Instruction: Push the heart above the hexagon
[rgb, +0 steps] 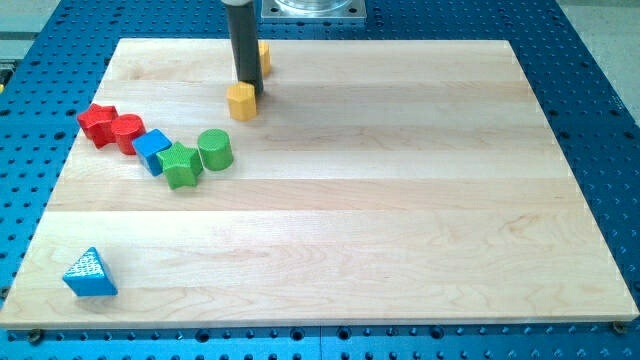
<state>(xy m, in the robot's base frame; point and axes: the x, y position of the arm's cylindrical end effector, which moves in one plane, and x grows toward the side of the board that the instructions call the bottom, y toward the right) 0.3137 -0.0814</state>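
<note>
Rod descending from the view's top, my tip (247, 84) ending right at the top edge of the yellow hexagon (241, 102), touching it or nearly so. No gripper on this arm, only the plain rod, so nothing to open or close and nothing held. Second yellow block (264, 56) just behind the rod toward the view's top right, mostly hidden by it; shape not clear enough to call, so possibly the heart but cannot tell. Both yellow pieces near the top edge of the wooden board (400, 220), left of centre. Further left and lower, a loose chain of five blocks: red star-like block (97, 121) at the far left, red cylinder (127, 132) touching it, blue cube (152, 151) next, then a green block (181, 165) with a ridged top, then a green cylinder (215, 149) beside that on the view's right. Well apart from all of these, blue triangle (90, 274) near the bottom-left corner. Board lying on a blue perforated table (600, 100).
</note>
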